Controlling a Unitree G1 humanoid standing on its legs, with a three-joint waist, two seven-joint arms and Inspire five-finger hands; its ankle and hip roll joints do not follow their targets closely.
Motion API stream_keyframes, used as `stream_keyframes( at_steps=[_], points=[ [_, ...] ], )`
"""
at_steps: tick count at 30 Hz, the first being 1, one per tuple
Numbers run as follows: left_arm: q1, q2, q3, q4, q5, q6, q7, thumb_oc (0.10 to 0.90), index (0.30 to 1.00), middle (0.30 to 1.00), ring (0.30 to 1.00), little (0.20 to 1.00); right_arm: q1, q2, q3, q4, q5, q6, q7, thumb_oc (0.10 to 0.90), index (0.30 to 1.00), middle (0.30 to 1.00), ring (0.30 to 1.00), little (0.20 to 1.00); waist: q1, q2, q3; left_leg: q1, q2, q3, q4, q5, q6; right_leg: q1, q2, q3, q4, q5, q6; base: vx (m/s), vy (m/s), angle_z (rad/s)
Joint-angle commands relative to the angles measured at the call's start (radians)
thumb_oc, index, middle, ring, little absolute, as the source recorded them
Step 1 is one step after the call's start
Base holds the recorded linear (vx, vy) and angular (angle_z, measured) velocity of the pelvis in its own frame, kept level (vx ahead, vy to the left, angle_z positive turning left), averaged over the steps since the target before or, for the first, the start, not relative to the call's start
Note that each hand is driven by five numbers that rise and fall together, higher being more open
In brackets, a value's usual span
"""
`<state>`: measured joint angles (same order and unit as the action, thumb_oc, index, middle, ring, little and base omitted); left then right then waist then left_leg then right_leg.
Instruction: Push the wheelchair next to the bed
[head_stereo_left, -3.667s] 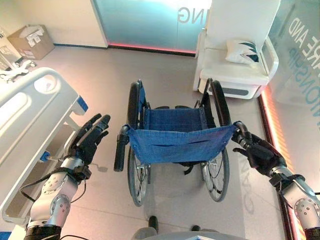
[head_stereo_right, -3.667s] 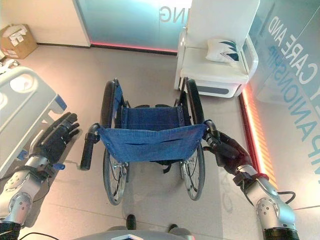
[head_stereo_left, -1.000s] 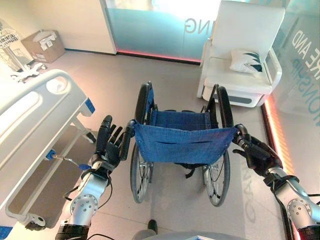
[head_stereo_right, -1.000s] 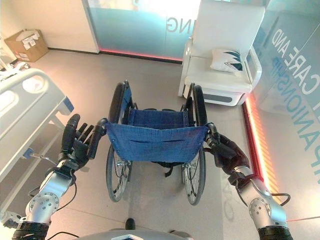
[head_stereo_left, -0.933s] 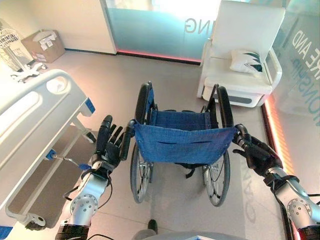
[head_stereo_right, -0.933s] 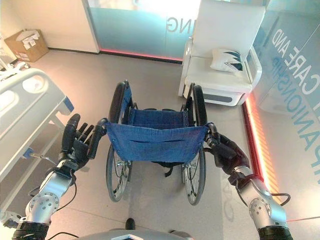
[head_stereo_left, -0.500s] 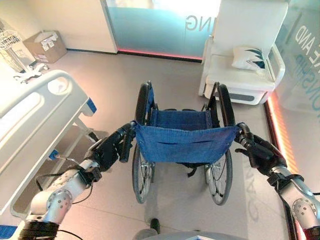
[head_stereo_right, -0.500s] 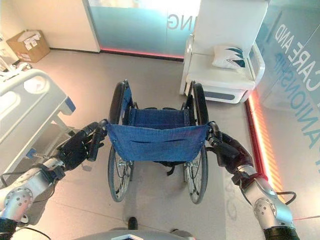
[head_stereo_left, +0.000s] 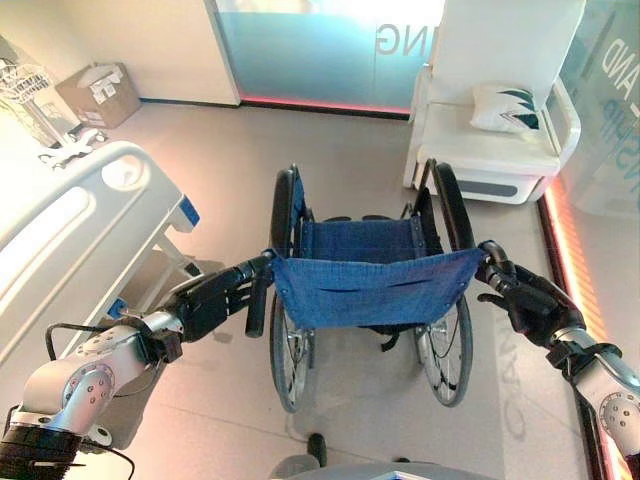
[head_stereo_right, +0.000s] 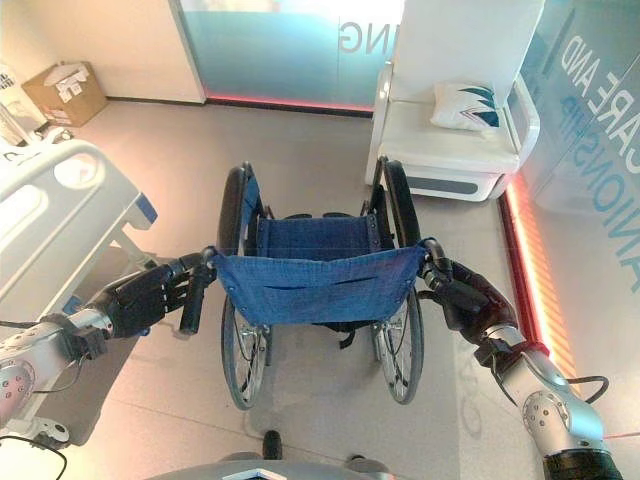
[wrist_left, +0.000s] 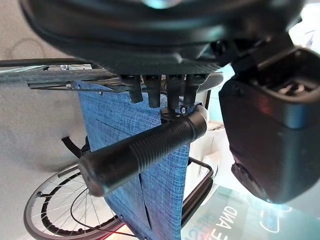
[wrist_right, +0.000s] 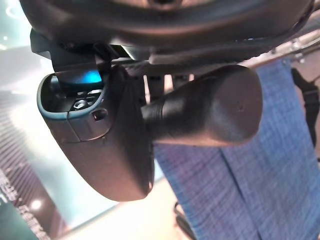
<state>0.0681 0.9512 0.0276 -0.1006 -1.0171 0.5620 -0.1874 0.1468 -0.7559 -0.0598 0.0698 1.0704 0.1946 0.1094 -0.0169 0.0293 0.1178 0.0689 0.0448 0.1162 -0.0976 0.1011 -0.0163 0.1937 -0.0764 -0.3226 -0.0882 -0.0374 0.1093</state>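
Observation:
The wheelchair (head_stereo_left: 370, 285), with a blue cloth back and black wheels, stands mid-floor facing away from me. My left hand (head_stereo_left: 205, 300) reaches in from the side to its left push handle (head_stereo_left: 258, 290). In the left wrist view the straight fingers (wrist_left: 157, 92) lie over that handle (wrist_left: 145, 147) and the thumb (wrist_left: 270, 135) stands apart from it. My right hand (head_stereo_left: 528, 302) is curled round the right push handle (wrist_right: 205, 112), the thumb (wrist_right: 107, 140) sticking out beside it. The white bed (head_stereo_left: 70, 225) runs along the left.
A white armchair (head_stereo_left: 480, 150) with a cushion (head_stereo_left: 505, 105) stands past the wheelchair at the back right, against a glass wall. A red light strip (head_stereo_left: 565, 270) runs along the floor on the right. A cardboard box (head_stereo_left: 98, 90) sits in the far left corner.
My left hand has swung from upright beside the left handle to lying flat over it, its arm now lower and further left. The right hand has stayed on its handle.

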Motion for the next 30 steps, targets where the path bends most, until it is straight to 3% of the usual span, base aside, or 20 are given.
stream_keyframes(
  at_steps=[1,2,3,7,11,14,18,23,30],
  points=[
    [-0.127,-0.044,-0.096,-0.164,-0.242,-0.065,-0.083,0.800,0.900,0.900,0.900,0.900,-0.097,0.056,0.160,-0.155,0.082,-0.080,0.141,0.400,0.300,0.300,0.300,0.300,-0.005,-0.007,-0.043,0.049,-0.024,0.086,0.010,-0.083,-0.031,-0.041,0.003,-0.005,0.006,0.052,0.024,0.00,0.000,0.00],
    [-0.127,-0.043,-0.096,-0.165,-0.243,-0.065,-0.082,0.800,0.900,0.900,0.900,0.900,-0.097,0.056,0.160,-0.155,0.082,-0.080,0.141,0.400,0.300,0.300,0.300,0.300,-0.005,-0.007,-0.043,0.049,-0.024,0.087,0.010,-0.083,-0.031,-0.041,0.003,-0.005,0.006,0.052,0.024,0.00,0.000,0.00],
    [-0.118,-0.094,-0.093,-0.188,-0.393,-0.104,-0.001,0.800,0.900,0.900,0.900,0.900,-0.086,0.073,0.160,-0.150,0.067,-0.083,0.147,0.400,0.300,0.300,0.300,0.300,-0.007,-0.008,-0.044,0.050,-0.022,0.088,0.010,-0.083,-0.031,-0.041,0.004,-0.003,0.007,0.051,0.023,0.00,0.000,0.00],
    [-0.098,-0.238,-0.076,-0.197,-0.638,-0.192,0.075,0.800,0.900,0.900,0.900,0.900,-0.065,0.125,0.155,-0.128,0.019,-0.090,0.168,0.400,0.300,0.300,0.300,0.300,-0.011,-0.017,-0.047,0.052,-0.021,0.093,0.010,-0.089,-0.029,-0.040,0.004,0.002,0.004,0.048,0.022,0.00,0.000,0.00],
    [-0.059,-0.341,-0.081,-0.204,-0.759,-0.185,-0.011,0.800,0.900,0.900,0.900,0.900,-0.054,0.152,0.148,-0.127,-0.002,-0.085,0.173,0.400,0.300,0.300,0.300,0.300,-0.012,-0.026,-0.047,0.052,-0.019,0.095,0.010,-0.092,-0.029,-0.042,0.003,0.004,0.005,0.047,0.019,0.00,0.000,0.00],
    [-0.033,-0.380,-0.101,-0.218,-0.772,-0.162,-0.080,0.800,0.900,0.900,0.900,0.900,-0.052,0.155,0.150,-0.139,-0.003,-0.079,0.161,0.400,0.300,0.300,0.300,0.300,-0.011,-0.031,-0.045,0.053,-0.017,0.100,0.010,-0.095,-0.029,-0.043,0.004,0.004,0.006,0.046,0.017,0.00,0.000,0.00],
    [-0.017,-0.365,-0.123,-0.214,-0.686,-0.114,-0.172,0.800,0.900,0.900,0.900,0.900,-0.048,0.139,0.145,-0.152,0.007,-0.066,0.157,0.400,0.300,0.300,0.300,0.300,-0.013,-0.037,-0.043,0.057,-0.016,0.104,0.010,-0.100,-0.028,-0.042,0.005,0.006,0.007,0.045,0.017,0.00,0.000,0.00],
    [0.008,-0.253,-0.153,-0.238,-0.468,-0.089,-0.333,0.800,0.900,0.900,0.900,0.900,-0.037,0.100,0.156,-0.179,0.031,-0.075,0.132,0.400,0.300,0.300,0.300,0.300,-0.010,-0.031,-0.041,0.060,-0.017,0.106,0.010,-0.100,-0.027,-0.041,0.005,0.006,0.010,0.048,0.020,0.00,0.000,0.00],
    [-0.007,-0.086,-0.190,-0.276,-0.240,-0.070,-0.400,0.800,0.900,0.900,0.900,0.900,-0.041,0.050,0.182,-0.195,0.072,-0.091,0.108,0.400,0.300,0.300,0.300,0.300,-0.009,-0.018,-0.041,0.064,-0.024,0.095,0.010,-0.098,-0.024,-0.039,0.004,0.007,0.011,0.052,0.027,0.00,0.000,0.00]
  ],
)
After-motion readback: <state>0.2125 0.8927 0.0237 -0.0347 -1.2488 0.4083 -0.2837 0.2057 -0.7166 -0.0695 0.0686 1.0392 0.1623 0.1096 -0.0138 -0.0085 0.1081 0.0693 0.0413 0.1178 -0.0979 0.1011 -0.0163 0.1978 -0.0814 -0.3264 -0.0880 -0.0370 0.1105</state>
